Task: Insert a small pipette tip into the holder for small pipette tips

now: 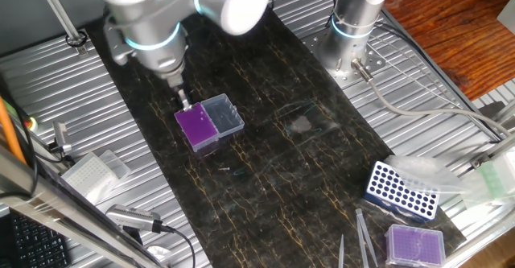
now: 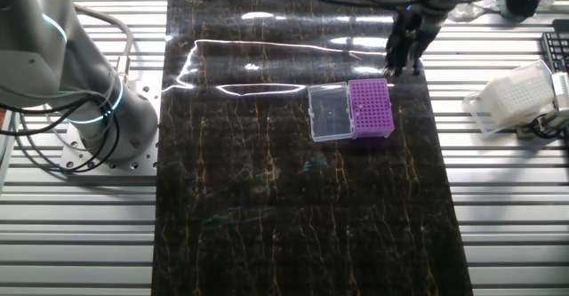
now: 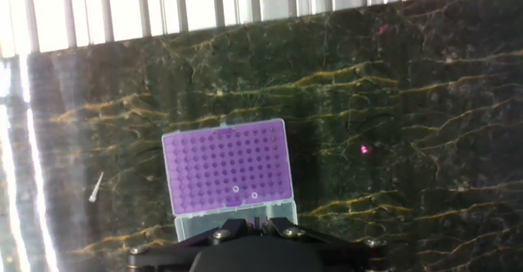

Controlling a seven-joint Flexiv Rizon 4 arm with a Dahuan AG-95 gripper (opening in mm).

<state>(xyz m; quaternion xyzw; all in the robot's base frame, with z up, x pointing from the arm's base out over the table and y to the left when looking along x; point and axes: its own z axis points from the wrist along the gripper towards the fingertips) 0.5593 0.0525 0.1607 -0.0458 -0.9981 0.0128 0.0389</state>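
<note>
The holder for small pipette tips (image 3: 227,170) is a deep-purple gridded box with its clear lid flap (image 3: 196,223) open beside it. It also shows in one fixed view (image 1: 195,125) and the other fixed view (image 2: 371,108). Two of its holes show pale rings. A small pipette tip (image 3: 96,188) lies on the dark mat left of the box. My gripper (image 3: 257,223) hovers well above the box's edge (image 1: 184,101) (image 2: 404,60). Its jaws stand pressed close together. I cannot make out anything held between them.
A blue rack with white holes (image 1: 402,191), a paler purple box (image 1: 414,244) and long grey pointed sticks (image 1: 364,236) sit at the mat's near right corner. A white tip box (image 1: 88,171) stands off the mat. A second arm's base (image 1: 350,26) stands behind.
</note>
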